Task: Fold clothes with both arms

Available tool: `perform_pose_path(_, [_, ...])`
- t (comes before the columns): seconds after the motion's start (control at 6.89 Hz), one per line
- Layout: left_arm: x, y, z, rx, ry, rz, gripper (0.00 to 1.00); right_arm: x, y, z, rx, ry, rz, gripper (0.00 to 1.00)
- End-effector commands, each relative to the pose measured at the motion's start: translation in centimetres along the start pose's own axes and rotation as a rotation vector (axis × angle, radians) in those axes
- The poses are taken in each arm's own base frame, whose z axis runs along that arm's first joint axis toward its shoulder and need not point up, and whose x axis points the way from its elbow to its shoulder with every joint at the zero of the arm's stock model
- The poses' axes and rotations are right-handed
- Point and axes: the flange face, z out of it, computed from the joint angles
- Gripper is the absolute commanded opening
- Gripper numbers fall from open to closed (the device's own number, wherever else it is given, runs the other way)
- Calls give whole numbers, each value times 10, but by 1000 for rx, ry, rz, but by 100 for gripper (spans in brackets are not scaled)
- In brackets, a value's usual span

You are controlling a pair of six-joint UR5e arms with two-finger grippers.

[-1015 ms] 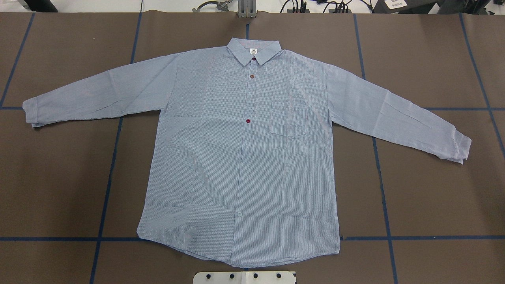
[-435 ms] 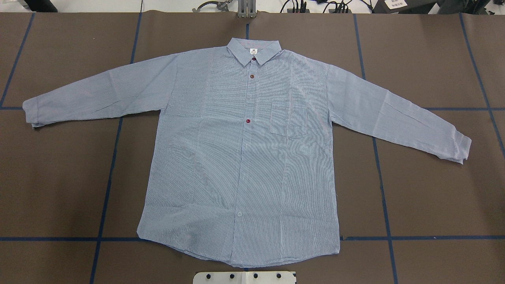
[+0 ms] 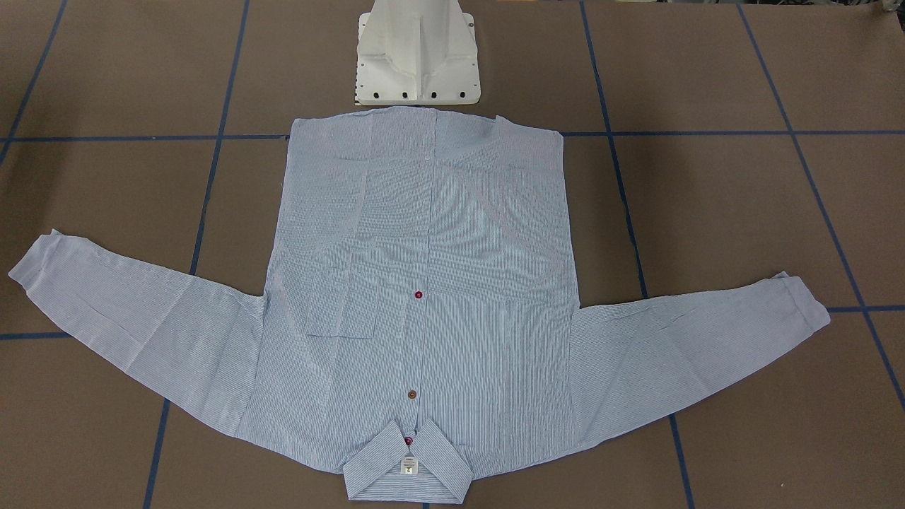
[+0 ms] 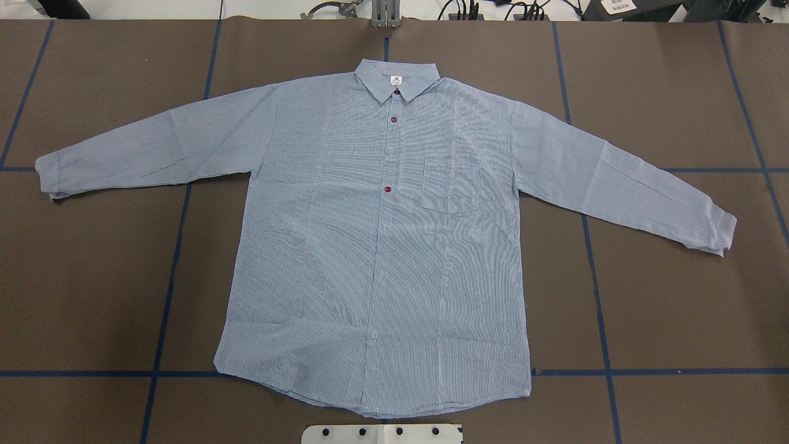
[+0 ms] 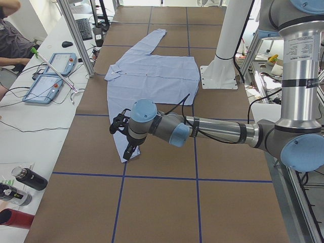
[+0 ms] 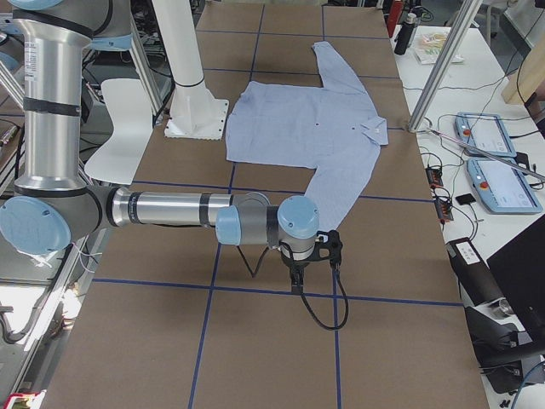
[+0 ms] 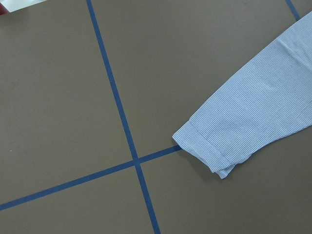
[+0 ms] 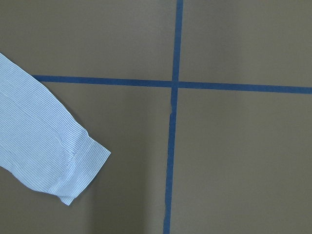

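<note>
a light blue shirt [image 4: 382, 246] with fine white stripes lies flat and front-up across the middle of the brown tabletop [image 4: 678, 308], which is crossed by blue tape lines [image 4: 601, 320]. in the overhead view its collar [image 4: 396, 77] points to the top centre, with a white label [image 4: 396, 79] inside, and the curved hem sits at the bottom centre, just above the white base plate [image 4: 382, 433]. dark red buttons [image 4: 388, 189] run down the closed placket, and a chest pocket [image 4: 451, 188] sits right of it. both long sleeves slant outward and down, lightly creased, with cuffs turned at the ends [image 7: 207, 151] [image 8: 83, 165]. in the side views the left tool [image 5: 127, 151] hangs over one cuff and the right tool [image 6: 297, 276] near the other; both are spread wide open.
</note>
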Motion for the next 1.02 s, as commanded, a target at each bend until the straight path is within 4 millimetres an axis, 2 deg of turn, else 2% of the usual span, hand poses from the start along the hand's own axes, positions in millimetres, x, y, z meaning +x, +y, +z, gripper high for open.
perform_pose_path(0.0, [3, -1, -2, 19, 3, 12, 100, -17, -5, 25, -1, -10, 167, 100])
perform_pose_path(0.15, [3, -1, -2, 19, 3, 12, 100, -36, -5, 36, 22, -26, 277, 99])
perform_pose_path(0.29, [3, -2, -2, 20, 2, 14, 100, -43, 19, 59, 45, -46, 317, 99])
perform_pose_path(0.44, [3, -2, -2, 21, 2, 15, 100, -63, 25, 71, 72, -87, 423, 98])
perform_pose_path(0.58, [3, -2, -2, 21, 2, 17, 100, -89, 28, 97, 60, -68, 508, 98])
perform_pose_path(0.87, [3, -2, -3, 22, 2, 19, 100, -111, 34, 132, 44, 3, 542, 98])
